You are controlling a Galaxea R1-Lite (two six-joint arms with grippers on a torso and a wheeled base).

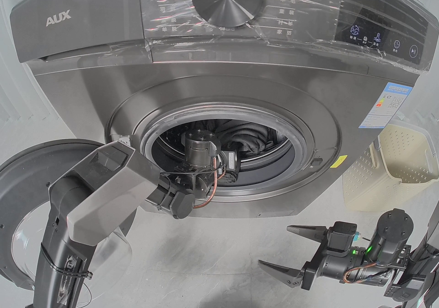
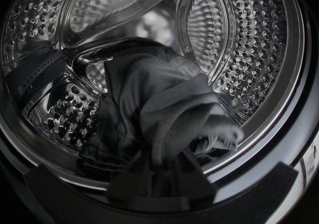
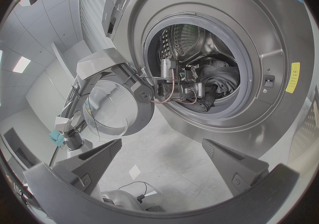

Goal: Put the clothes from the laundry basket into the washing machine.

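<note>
Clothes (image 2: 159, 101), a dark bundle, hung pinched tight in the left claw (image 2: 159, 174), past the open door (image 1: 27, 194) and just inside the drum (image 2: 252, 35) of the washing machine (image 1: 219, 85). Loading seemed in hand; the next move called for letting go deeper inside, then backing out. Further along, the right claw (image 1: 274, 246) gaped wide and empty above the floor, near the laundry basket (image 1: 402, 162)

The head camera sits up high, close to the washing machine (image 1: 238, 80), and looks forward and down at its round opening (image 1: 279, 158). The left wrist camera is right at that opening and looks deep into the drum (image 2: 256, 35). The right wrist camera is low and farther back, looking forward and slightly down. All three show the dark clothes (image 2: 159, 101) inside.
</note>
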